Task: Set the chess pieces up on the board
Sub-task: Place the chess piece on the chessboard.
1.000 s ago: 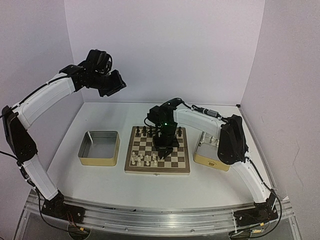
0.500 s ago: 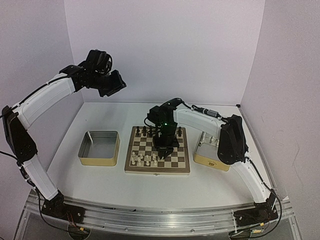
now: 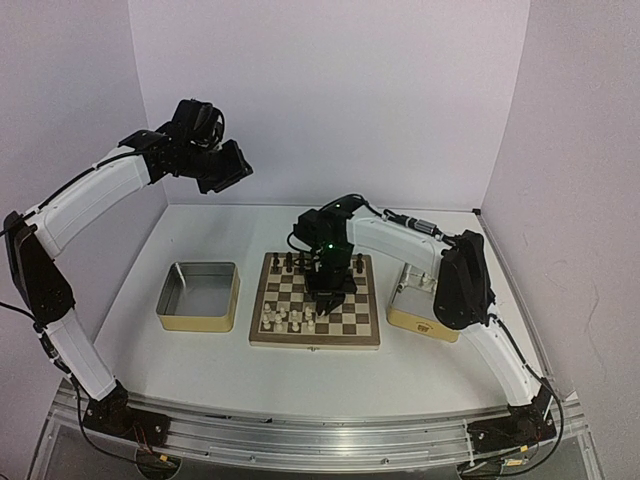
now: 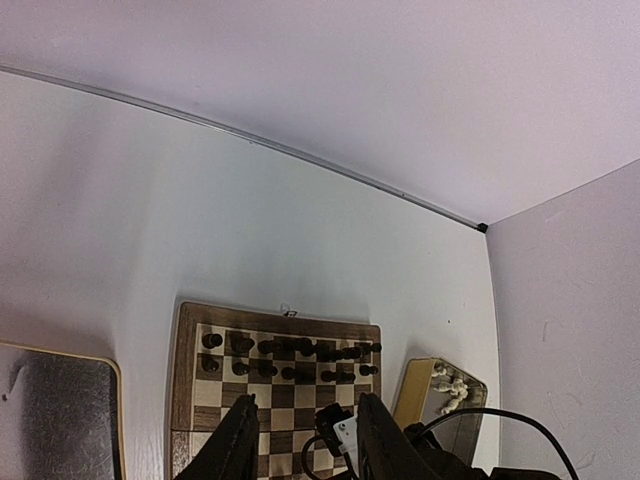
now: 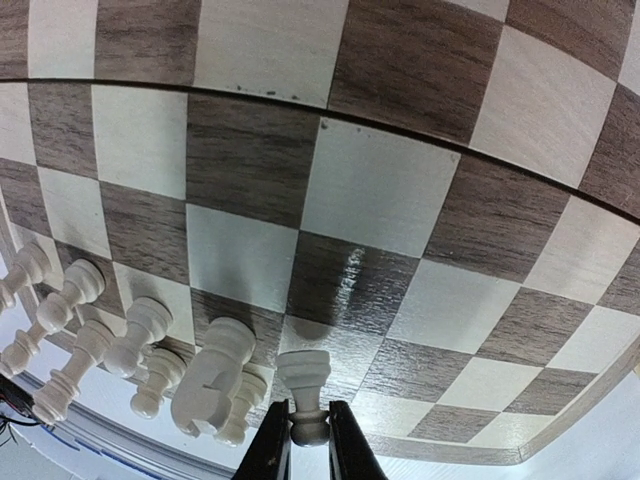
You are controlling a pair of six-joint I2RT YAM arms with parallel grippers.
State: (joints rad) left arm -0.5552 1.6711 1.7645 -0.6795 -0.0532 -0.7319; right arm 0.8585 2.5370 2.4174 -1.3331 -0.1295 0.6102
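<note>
Piece head between right tool jaws, grip unclear; left tool parted.

A square wooden board with light and dark brown checks and a brown rim lies flat. Small cream-white chess pieces stand upright, clustered in two short rows on the left part of its near edge.

Robotics laboratory test cell. A left arm and a right arm, both white and black, are bolted to an aluminium rail at the near edge of a white counter. Plain pale-violet walls enclose it. Props are a chessboard and two metal tins.
</note>
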